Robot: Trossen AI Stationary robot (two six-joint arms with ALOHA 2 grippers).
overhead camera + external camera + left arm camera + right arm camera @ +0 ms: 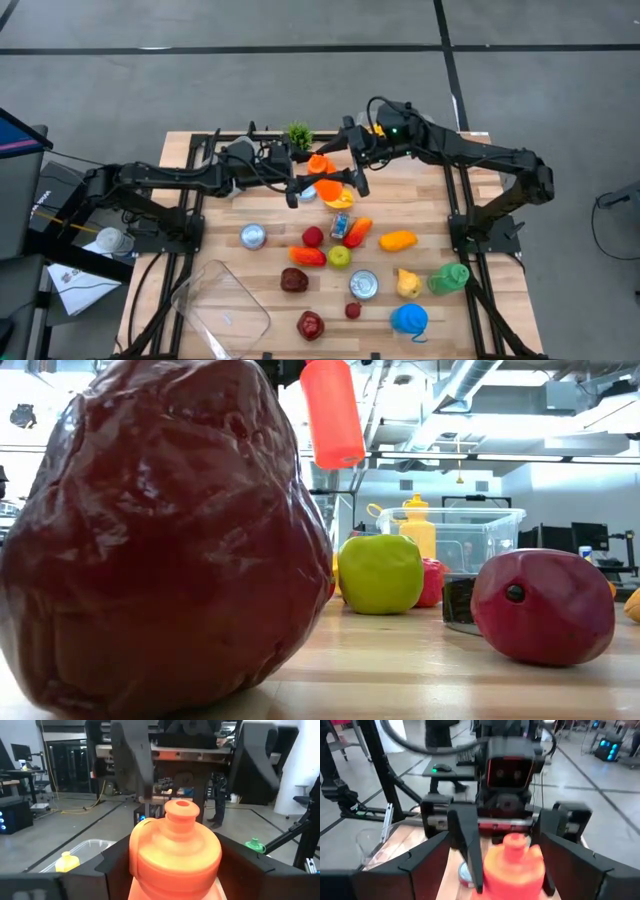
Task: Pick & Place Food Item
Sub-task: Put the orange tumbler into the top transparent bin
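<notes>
1. My left gripper (318, 186) is out over the middle-back of the table and it's clamped around the orange bottle (334, 192). In my left wrist view the bottle (175, 851) sits right between my two dark fingers (107, 870), cap end pointing up.
2. My right gripper (345, 160) is right there too, facing the left one across the bottle. Its fingers (470, 851) are spread wide either side of the bottle (514, 867), not pinching it as far as I can see.
3. From table height the bottle (331, 412) hangs in the air, clear of the wood.
4. Containers: there's a clear plastic tub (221, 307) on the front left corner of the table, tilted, and I can't spot anything in it from above. The low view shows a clear bin (462, 533) with a yellow bottle (419, 526) in front of or inside it, can't tell which.
5. Two silver cans, one (253, 236) on the left, one (363, 284) nearer the front.
6. Loose food is scattered in front of me: a green apple (339, 257), a dark red fruit (310, 324) close to the front edge, a yellow-orange piece (397, 240), a blue bottle and a green cup (449, 277) on the right.
</notes>
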